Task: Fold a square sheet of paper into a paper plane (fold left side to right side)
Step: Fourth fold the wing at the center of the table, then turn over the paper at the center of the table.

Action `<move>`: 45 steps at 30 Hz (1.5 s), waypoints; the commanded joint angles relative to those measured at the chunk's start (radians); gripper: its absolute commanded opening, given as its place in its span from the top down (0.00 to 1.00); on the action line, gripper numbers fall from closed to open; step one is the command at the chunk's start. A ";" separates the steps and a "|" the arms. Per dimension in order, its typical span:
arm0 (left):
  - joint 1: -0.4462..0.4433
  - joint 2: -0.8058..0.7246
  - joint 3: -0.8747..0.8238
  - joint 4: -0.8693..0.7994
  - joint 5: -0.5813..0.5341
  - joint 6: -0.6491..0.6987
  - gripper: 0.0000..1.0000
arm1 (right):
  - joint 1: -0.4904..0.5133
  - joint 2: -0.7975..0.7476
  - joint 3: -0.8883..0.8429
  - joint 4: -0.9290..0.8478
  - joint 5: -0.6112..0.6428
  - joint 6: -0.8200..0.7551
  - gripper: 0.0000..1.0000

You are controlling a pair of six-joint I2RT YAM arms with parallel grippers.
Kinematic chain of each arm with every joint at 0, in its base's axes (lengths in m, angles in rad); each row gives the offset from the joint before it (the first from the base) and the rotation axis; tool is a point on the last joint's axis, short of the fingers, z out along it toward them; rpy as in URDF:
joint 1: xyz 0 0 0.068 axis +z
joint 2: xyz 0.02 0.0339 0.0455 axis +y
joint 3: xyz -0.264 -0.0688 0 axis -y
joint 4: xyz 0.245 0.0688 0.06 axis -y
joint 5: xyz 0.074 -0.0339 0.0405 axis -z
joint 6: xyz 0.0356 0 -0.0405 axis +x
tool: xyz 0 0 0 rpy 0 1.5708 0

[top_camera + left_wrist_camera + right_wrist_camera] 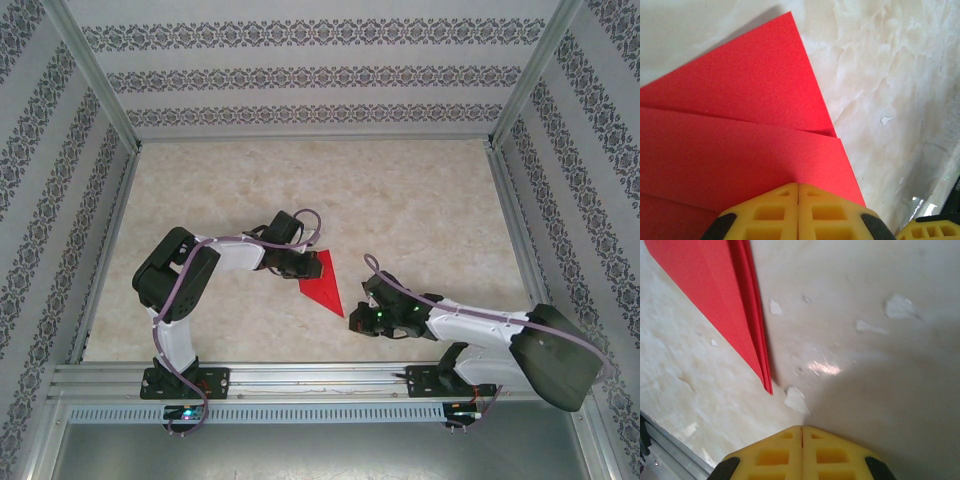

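Now the red paper [322,285] lies flat on the surface [420,220], a pointed shape. Its wide end sits under the left tool [798,192], which is clenched with nothing in it. Its sharp tip points at the right tool [802,434], clenched too, just beside it.

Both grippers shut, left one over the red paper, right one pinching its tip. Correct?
No: the right gripper is shut on nothing. The right wrist view shows the paper's tip lying on the table, clear of it. The rest holds.
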 commanded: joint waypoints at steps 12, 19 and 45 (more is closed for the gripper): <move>0.108 -0.316 -0.058 0.032 -0.024 0.000 0.63 | -0.156 -0.037 0.197 -0.175 -0.002 -0.383 0.49; 0.176 -0.457 -0.185 0.071 -0.063 0.013 0.54 | -0.174 0.156 0.277 -0.058 -0.077 -0.518 0.43; 0.251 -0.574 -0.268 0.140 -0.014 0.001 0.50 | -0.209 0.389 0.311 0.181 -0.206 -0.547 0.83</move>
